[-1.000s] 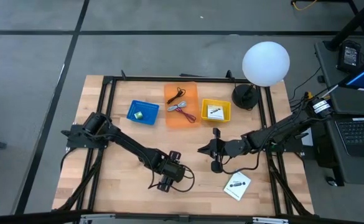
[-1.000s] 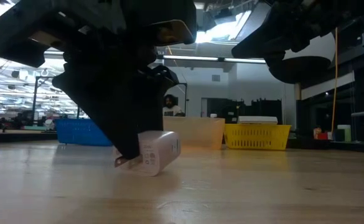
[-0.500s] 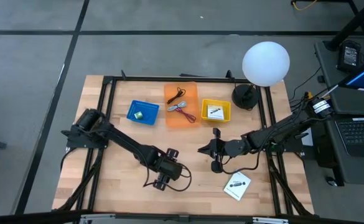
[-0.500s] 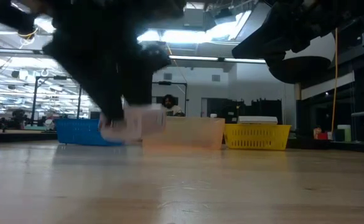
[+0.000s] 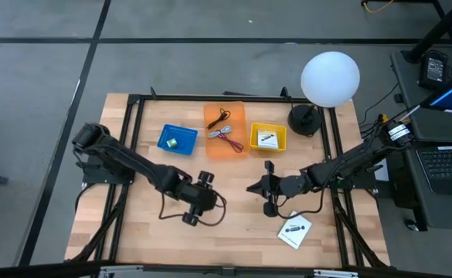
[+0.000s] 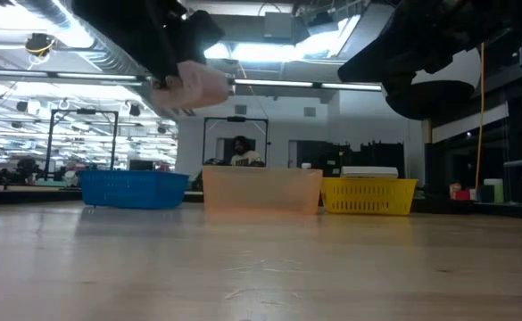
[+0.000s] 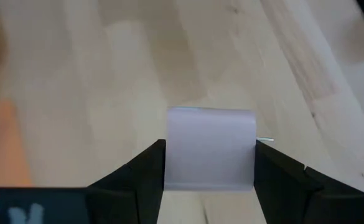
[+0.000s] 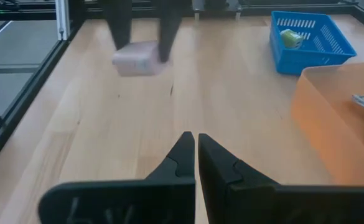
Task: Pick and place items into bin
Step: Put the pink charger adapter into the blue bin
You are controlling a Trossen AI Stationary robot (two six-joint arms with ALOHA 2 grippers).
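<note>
Clamped between the two dark fingers of my left pincer (image 7: 210, 180) sits a small white blocky plug-like item (image 7: 211, 148), lifted clear of the pale wooden table (image 5: 241, 224) and hanging above its middle-left. Three bins stand in a row toward the far edge: a blue mesh basket (image 5: 178, 140) with a green piece inside, an orange translucent tray (image 5: 225, 130) holding thin cables, and a yellow mesh basket (image 5: 267, 138) holding a white card. My right pincer (image 8: 196, 148) rests pressed together, holding nothing, near the table's centre-right, with a white rectangular card (image 5: 294, 231) lying just in front of it.

Slip is my main worry, I judge: the item's faces look smooth, and I pinch only its sides, so a quick swing could twist it loose. Coming in low, I could also clip a bin's wall and shove it.

Between me and the bins the boards lie bare. My other arm is well apart, to my right. A black frame rail (image 5: 133, 131) borders the left side.
</note>
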